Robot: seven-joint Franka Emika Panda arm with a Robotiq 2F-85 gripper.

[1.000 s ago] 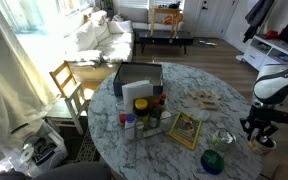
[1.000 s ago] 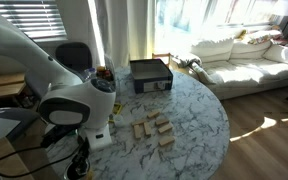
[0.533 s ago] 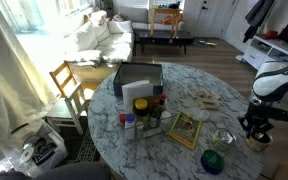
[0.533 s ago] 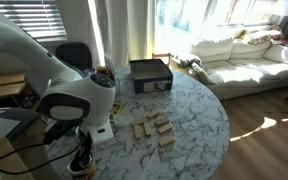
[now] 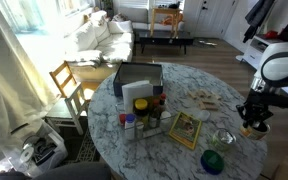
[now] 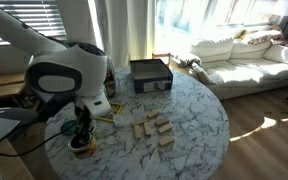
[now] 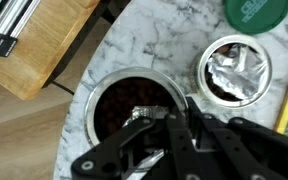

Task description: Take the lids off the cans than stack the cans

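Note:
In the wrist view my gripper [image 7: 170, 116] is shut on the rim of the open tan-orange can [image 7: 119, 95], which has dark contents; one finger is inside and one outside. The pale can [image 7: 234, 75] stands open beside it with torn foil inside. The green lid [image 7: 256, 10] lies flat just beyond it. In both exterior views the gripper [image 5: 252, 126] [image 6: 81, 138] holds the tan-orange can [image 6: 81, 148] near the table's edge. The pale can [image 5: 222, 138] and green lid [image 5: 212, 160] are close by. The blue lid shows under the green lid.
The round marble table [image 5: 174, 150] holds a black box [image 5: 136, 78], a cluster of condiment bottles [image 5: 144, 115], a yellow-framed card [image 5: 186, 128] and wooden blocks [image 6: 154, 130]. A wooden chair [image 5: 69, 85] stands beside the table. Floor and wooden furniture [image 7: 34, 50] lie past the edge.
The arm has risen and drawn inward from the table's edge, and the tan-orange can has moved with the gripper. The pale can and green lid have not moved.

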